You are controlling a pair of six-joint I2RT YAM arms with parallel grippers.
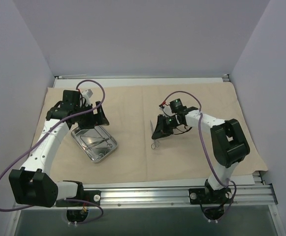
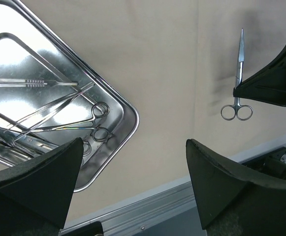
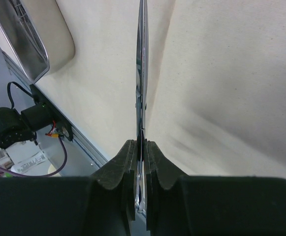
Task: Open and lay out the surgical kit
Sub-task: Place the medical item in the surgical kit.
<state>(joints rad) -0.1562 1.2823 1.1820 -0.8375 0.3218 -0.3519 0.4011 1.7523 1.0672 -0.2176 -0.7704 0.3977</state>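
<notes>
Right gripper [image 3: 142,145] clamps the scissors [image 3: 142,73]; left gripper [image 2: 134,145] is spread wide, holding nothing, above the tray [image 2: 129,118] edge. Lower scissors flat onto cloth [image 1: 133,162], well clear of tray, before letting go.

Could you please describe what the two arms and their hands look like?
The left arm and right arm have white tubular links and bulky black joint housings; a purple cable loops along each. The left hand and right hand have matte black, wedge-shaped fingers. A small green light glows on the right wrist.
</notes>
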